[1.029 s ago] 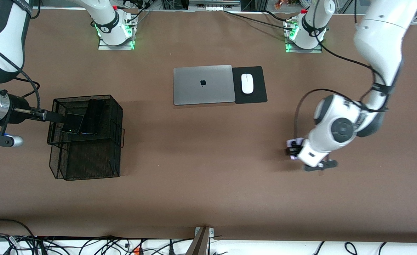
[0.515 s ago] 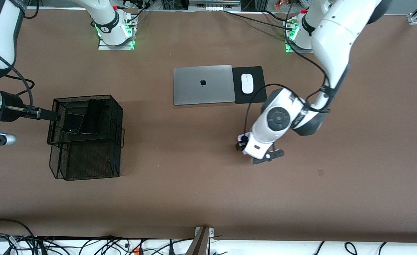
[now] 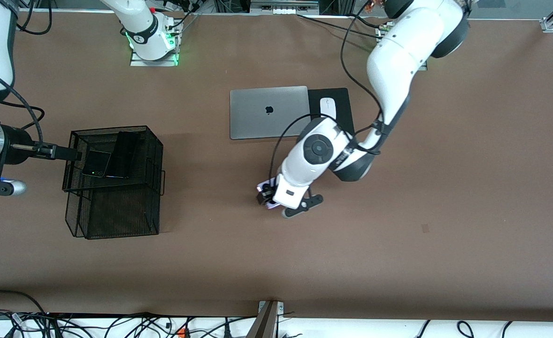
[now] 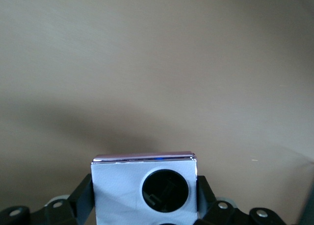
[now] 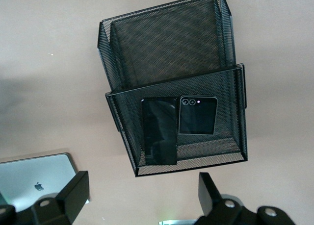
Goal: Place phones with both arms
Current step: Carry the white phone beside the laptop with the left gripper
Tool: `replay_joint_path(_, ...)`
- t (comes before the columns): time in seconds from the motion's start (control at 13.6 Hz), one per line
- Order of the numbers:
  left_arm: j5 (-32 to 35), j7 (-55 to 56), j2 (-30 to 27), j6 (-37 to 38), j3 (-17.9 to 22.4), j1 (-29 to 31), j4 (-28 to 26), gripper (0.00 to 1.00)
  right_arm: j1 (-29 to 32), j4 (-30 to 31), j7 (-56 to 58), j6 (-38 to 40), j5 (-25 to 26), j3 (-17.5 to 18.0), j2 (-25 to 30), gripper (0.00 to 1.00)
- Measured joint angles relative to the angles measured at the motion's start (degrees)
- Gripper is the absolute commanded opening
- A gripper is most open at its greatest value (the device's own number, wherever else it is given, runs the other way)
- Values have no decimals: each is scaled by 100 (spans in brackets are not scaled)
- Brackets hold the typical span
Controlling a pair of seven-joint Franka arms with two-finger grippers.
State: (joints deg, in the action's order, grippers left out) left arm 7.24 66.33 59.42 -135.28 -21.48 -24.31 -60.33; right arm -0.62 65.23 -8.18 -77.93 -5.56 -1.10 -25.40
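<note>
Table (image 3: 445, 263) in brown, silver laptop (image 3: 268, 111), black mesh basket (image 3: 112, 180) holding longer black phone (image 5: 159, 131) beside square black phone (image 5: 197, 115), right gripper (image 3: 72, 154) at basket rim with jaws apart, left gripper (image 3: 266, 196) over bare table with jaws clamped on lavender phone (image 4: 144, 190).

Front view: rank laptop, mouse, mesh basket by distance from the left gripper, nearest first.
Left gripper holds the lavender phone over bare table.
1. Laptop, mid-table, toward the bases.
2. Mouse, on the pad beside the laptop, partly hidden by the arm.
3. Mesh basket, at the right arm's end.
</note>
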Motion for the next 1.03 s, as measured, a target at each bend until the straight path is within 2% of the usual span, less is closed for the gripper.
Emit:
replay_joint_path(0.15,-93,64,258,-813,6,-114,101,2,321,440,-12,-427,15,282,197,99)
replay_joint_path(0.29,-169,67,478,-1513,3,-206,153,2,393,1238,-12,-1045,15,325,540,100)
replay_joint_path(0.44,-305,123,598,-1968,2,-381,204,4,391,1663,-12,-1274,31,358,754,100)
replay_joint_path(0.74,-376,457,746,-2630,136,-678,229,6,389,1759,-12,-1428,194,383,825,100)
replay_joint_path(1.03,-377,738,967,-2822,543,-1082,235,4,387,1799,-13,-1799,200,402,811,100)
